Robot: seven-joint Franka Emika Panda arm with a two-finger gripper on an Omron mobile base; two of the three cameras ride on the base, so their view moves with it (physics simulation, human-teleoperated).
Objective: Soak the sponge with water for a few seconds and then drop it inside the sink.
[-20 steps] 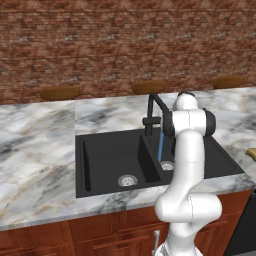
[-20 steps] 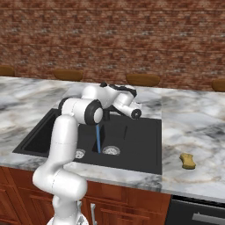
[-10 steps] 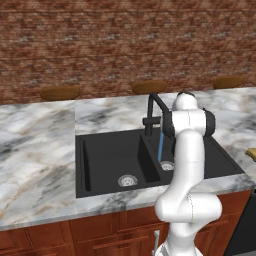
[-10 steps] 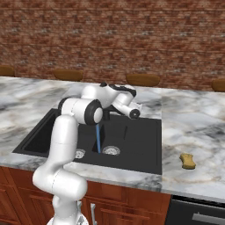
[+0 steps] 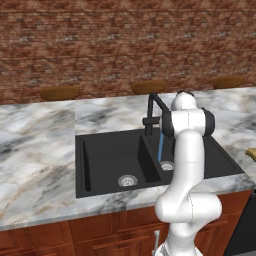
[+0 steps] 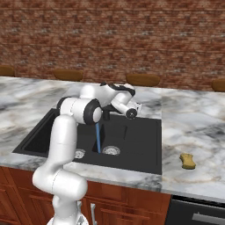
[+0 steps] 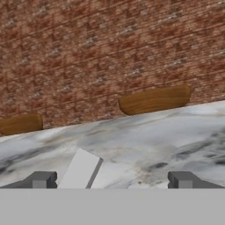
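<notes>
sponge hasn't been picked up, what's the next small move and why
Probably swing the gripper right and down toward the sponge. The sponge lies on the counter right of the sink, nothing touching it. The water already runs, and the fingers stand wide apart, empty.

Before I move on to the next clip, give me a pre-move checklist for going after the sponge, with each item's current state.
1. Water running: ok, a thin blue stream falls from the faucet into the sink.
2. Sponge located: ok, lying on the marble counter to the right of the sink, not in a basin.
3. Gripper empty: ok, fingers wide apart with nothing between them.
4. Gripper aimed at the sponge: not ok, the hand view looks at the counter and the brick wall.
5. Sponge soaked: not ok, it lies apart from the stream.
</notes>
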